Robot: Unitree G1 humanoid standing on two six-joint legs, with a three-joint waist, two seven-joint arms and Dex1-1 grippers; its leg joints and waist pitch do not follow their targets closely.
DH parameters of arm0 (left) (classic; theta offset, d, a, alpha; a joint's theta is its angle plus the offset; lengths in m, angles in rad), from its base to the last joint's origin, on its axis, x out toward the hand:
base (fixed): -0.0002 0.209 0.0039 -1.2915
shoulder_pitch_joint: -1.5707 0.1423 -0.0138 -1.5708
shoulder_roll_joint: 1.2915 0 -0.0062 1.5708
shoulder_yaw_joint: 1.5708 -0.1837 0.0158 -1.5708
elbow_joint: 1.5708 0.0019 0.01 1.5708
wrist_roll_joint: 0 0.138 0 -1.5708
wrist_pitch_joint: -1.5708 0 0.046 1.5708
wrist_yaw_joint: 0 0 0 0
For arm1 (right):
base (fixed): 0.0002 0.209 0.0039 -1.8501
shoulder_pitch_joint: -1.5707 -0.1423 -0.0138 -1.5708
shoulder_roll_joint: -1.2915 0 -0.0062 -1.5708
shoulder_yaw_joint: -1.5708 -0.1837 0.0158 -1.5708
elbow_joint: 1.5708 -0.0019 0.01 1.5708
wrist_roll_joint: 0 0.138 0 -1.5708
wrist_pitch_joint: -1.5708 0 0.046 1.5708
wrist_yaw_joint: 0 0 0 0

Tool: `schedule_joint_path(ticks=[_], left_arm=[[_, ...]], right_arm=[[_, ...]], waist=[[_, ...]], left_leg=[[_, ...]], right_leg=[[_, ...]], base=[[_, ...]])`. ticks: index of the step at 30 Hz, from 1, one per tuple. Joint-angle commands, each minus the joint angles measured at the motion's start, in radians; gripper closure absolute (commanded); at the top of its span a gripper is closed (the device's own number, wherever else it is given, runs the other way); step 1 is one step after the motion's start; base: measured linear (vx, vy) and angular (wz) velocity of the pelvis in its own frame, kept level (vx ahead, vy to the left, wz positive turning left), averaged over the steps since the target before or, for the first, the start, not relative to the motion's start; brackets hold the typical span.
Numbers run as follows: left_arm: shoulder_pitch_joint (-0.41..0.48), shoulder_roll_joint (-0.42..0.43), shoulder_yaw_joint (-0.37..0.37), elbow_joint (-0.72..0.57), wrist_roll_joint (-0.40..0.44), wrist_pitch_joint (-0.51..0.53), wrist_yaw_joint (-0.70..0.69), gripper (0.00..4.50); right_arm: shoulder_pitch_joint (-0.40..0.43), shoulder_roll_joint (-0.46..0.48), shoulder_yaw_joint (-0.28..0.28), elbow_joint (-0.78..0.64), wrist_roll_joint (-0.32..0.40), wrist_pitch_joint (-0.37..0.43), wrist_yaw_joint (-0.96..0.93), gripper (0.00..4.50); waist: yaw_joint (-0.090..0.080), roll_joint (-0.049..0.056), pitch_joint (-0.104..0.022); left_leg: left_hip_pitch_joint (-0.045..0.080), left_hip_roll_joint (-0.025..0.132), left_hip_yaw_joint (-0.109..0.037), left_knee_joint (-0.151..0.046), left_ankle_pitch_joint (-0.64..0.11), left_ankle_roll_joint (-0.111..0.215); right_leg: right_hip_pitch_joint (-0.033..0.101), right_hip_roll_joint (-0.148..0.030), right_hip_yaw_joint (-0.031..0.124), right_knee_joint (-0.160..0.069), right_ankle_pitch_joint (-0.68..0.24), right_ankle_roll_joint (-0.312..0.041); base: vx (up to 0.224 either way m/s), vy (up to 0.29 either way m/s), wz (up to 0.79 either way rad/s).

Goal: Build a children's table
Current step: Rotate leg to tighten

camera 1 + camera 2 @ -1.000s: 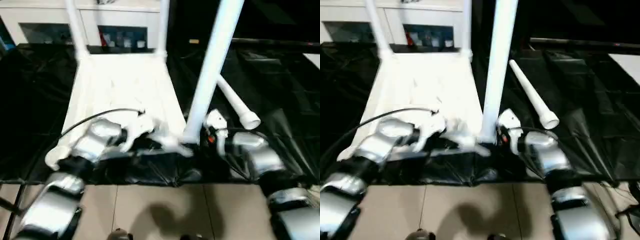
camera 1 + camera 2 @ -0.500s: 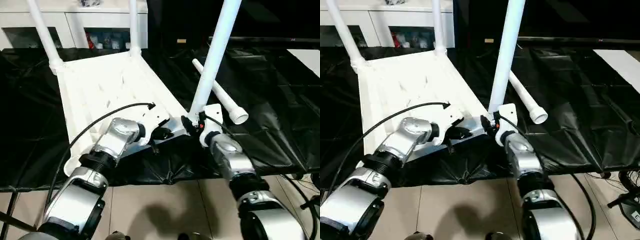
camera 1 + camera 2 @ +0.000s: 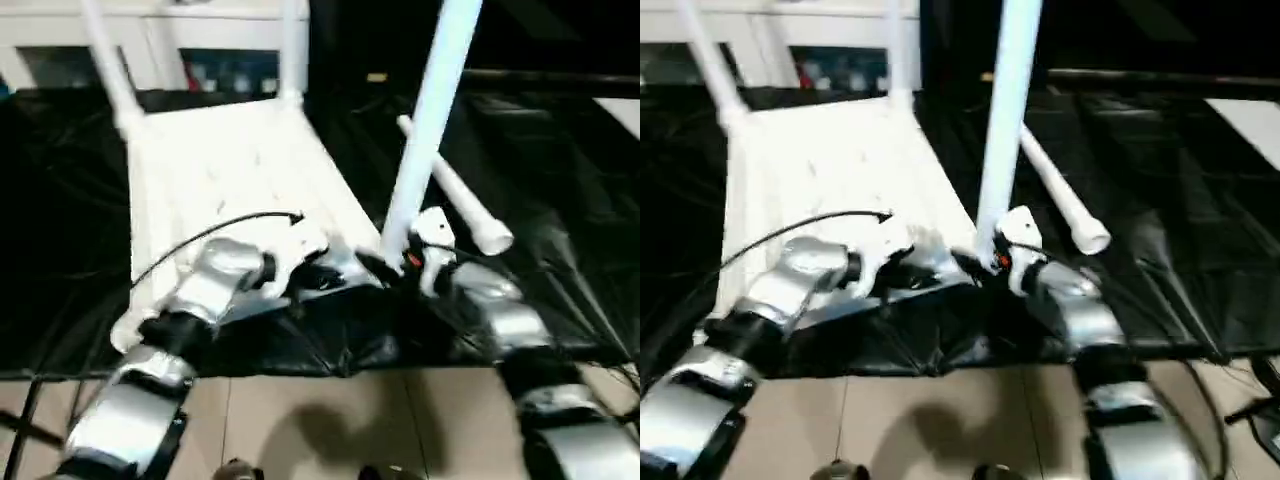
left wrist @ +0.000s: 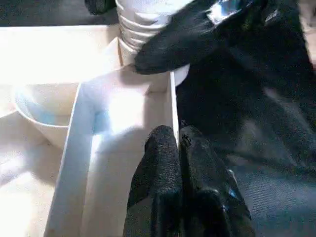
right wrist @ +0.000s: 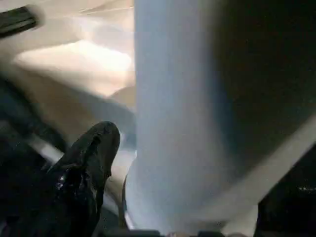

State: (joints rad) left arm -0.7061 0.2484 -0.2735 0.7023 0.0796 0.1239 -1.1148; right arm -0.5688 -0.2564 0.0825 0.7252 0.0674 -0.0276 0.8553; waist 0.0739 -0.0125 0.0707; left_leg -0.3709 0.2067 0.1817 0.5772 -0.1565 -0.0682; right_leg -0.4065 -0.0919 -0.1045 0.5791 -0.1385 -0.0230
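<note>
Upside down on the black sheet, the tabletop (image 3: 235, 170) carries three legs; the fourth leg (image 3: 452, 195) lies beside it, the left end effector (image 4: 180, 163) pinching its rim, the right end effector (image 3: 400, 262) apparently loose around the near-right leg (image 3: 425, 130).

We see black sheeting (image 3: 90, 200) spread over a table, with a beige tiled floor (image 3: 330, 420) below. Behind it stands a white glass-doored cabinet (image 3: 210, 50).

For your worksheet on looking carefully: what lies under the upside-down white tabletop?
A black sheet spreads out from under the tabletop on all sides, ending above a tiled floor nearest the robot. Whatever is beneath the tabletop's middle is covered by it.
</note>
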Motion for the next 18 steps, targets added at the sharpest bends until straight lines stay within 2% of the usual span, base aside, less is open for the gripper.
schedule_joint_path(ticks=[1, 2, 5, 6, 7, 8, 11, 12, 14, 15, 16, 18], left_arm=[[0.006, -0.01, -0.045, -0.045, -0.018, -0.036, -0.071, 4.5], [0.016, 0.012, -0.06, -0.063, -0.018, -0.043, -0.117, 4.5], [0.025, 0.028, -0.072, -0.08, -0.018, -0.051, -0.152, 4.5], [0.028, 0.031, -0.074, -0.086, -0.018, -0.052, -0.161, 4.5], [0.032, 0.036, -0.077, -0.093, -0.02, -0.053, -0.175, 4.5], [0.037, 0.043, -0.081, -0.102, -0.021, -0.053, -0.19, 4.5], [0.047, 0.06, -0.091, -0.12, -0.023, -0.054, -0.217, 4.5], [0.048, 0.064, -0.092, -0.122, -0.023, -0.056, -0.222, 4.5], [0.049, 0.074, -0.096, -0.123, -0.022, -0.06, -0.235, 4.5], [0.049, 0.08, -0.096, -0.121, -0.021, -0.064, -0.239, 4.5], [0.049, 0.088, -0.091, -0.115, -0.02, -0.066, -0.246, 4.5], [0.049, 0.087, -0.088, -0.111, -0.02, -0.064, -0.243, 4.5]], right_arm=[[0.003, -0.011, 0.045, -0.035, 0.003, 0.007, 0.122, 0.7], [-0.001, -0.04, 0.063, -0.028, 0.003, 0.012, 0.196, 0.7], [-0.008, -0.059, 0.078, -0.024, 0.002, 0.016, 0.25, 0.7], [-0.009, -0.064, 0.083, -0.026, 0.004, 0.021, 0.263, 0.7], [-0.012, -0.07, 0.087, -0.026, 0.006, 0.028, 0.28, 0.84], [-0.019, -0.075, 0.091, -0.017, 0.006, 0.033, 0.298, 0.84], [-0.036, -0.083, 0.1, 0.004, 0.004, 0.042, 0.328, 1.21], [-0.039, -0.085, 0.102, 0.005, 0.005, 0.045, 0.335, 1.21], [-0.044, -0.086, 0.104, 0.006, 0.005, 0.049, 0.349, 1.49], [-0.047, -0.085, 0.104, 0.007, 0.007, 0.053, 0.359, 1.57], [-0.049, -0.081, 0.105, 0.009, 0.008, 0.05, 0.375, 1.64], [-0.045, -0.078, 0.103, 0.007, 0.013, 0.054, 0.379, 1.68]], waist=[[0.005, -0.005, -0.085], [0.01, -0.004, -0.085], [0.018, -0.004, -0.081], [0.02, -0.003, -0.08], [0.02, -0.004, -0.08], [0.02, -0.006, -0.08], [0.019, -0.005, -0.081], [0.018, -0.009, -0.082], [0.02, -0.01, -0.082], [0.02, -0.01, -0.082], [0.021, -0.005, -0.082], [0.02, -0.007, -0.083]], left_leg=[[0.012, 0.03, -0.001, -0.057, -0.219, 0.088], [0.014, 0.031, -0.001, -0.057, -0.231, 0.081], [0.016, 0.033, -0.001, -0.059, -0.261, 0.068], [0.023, 0.034, 0.0, -0.06, -0.28, 0.059], [0.022, 0.033, -0.001, -0.061, -0.286, 0.053], [0.021, 0.034, -0.001, -0.062, -0.286, 0.05], [0.018, 0.034, -0.002, -0.064, -0.284, 0.044], [0.017, 0.034, -0.002, -0.063, -0.279, 0.044], [0.018, 0.032, 0.0, -0.061, -0.271, 0.047], [0.017, 0.032, 0.001, -0.06, -0.268, 0.048], [0.017, 0.032, 0.0, -0.061, -0.263, 0.047], [0.017, 0.032, 0.0, -0.061, -0.26, 0.046]], right_leg=[[0.057, -0.058, 0.051, -0.053, -0.234, -0.231], [0.056, -0.059, 0.05, -0.055, -0.258, -0.226], [0.054, -0.06, 0.05, -0.06, -0.309, -0.212], [0.048, -0.06, 0.051, -0.064, -0.328, -0.212], [0.049, -0.058, 0.052, -0.063, -0.337, -0.209], [0.049, -0.058, 0.052, -0.062, -0.341, -0.207], [0.05, -0.059, 0.053, -0.06, -0.342, -0.202], [0.051, -0.06, 0.054, -0.057, -0.339, -0.203], [0.05, -0.06, 0.055, -0.059, -0.339, -0.202], [0.05, -0.06, 0.055, -0.059, -0.338, -0.201], [0.05, -0.061, 0.055, -0.058, -0.334, -0.202], [0.051, -0.059, 0.055, -0.056, -0.317, -0.206]], base=[[0.0, 0.0, 0.0], [0.0, 0.0, 0.0], [0.0, 0.0, 0.0], [0.0, 0.0, 0.0], [0.0, 0.0, 0.0], [0.0, 0.0, 0.0], [0.0, 0.0, 0.0], [0.0, 0.0, 0.0], [0.0, 0.0, 0.0], [0.0, 0.0, 0.0], [0.0, 0.0, 0.0], [0.0, 0.0, 0.0]])
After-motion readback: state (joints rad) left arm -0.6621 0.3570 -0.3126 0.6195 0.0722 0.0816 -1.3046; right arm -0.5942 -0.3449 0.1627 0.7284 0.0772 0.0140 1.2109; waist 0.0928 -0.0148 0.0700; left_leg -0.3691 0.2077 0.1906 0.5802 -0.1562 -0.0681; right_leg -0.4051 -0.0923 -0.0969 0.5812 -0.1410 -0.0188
